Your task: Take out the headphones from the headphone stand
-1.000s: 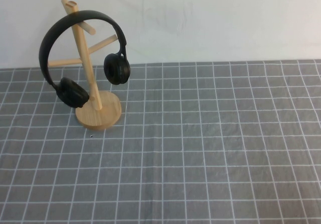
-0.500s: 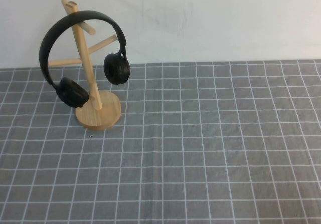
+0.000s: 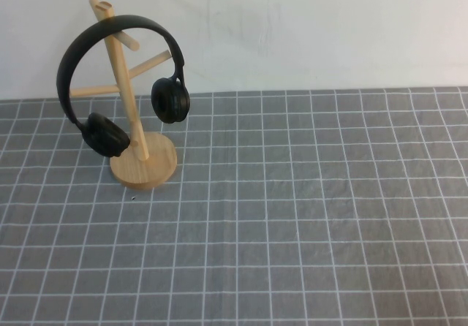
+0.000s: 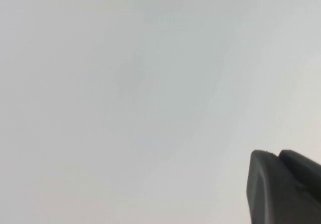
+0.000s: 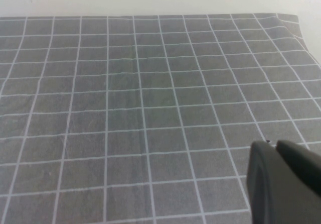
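Observation:
The black headphones [image 3: 170,100] hang on the light bamboo headphone stand [image 3: 150,167] at the table's back left in the high view. The headband loops over the top of the slanted post, and one ear cup hangs on each side. Neither arm shows in the high view. My left gripper [image 4: 276,154] shows in the left wrist view with its fingertips together, empty, facing a blank white surface. My right gripper [image 5: 273,144] shows in the right wrist view, fingertips together and empty, above the grey cloth.
A grey cloth with a white grid [image 3: 292,216] covers the table. A white wall [image 3: 307,26] stands behind it. The cloth's far edge and corner show in the right wrist view [image 5: 288,19].

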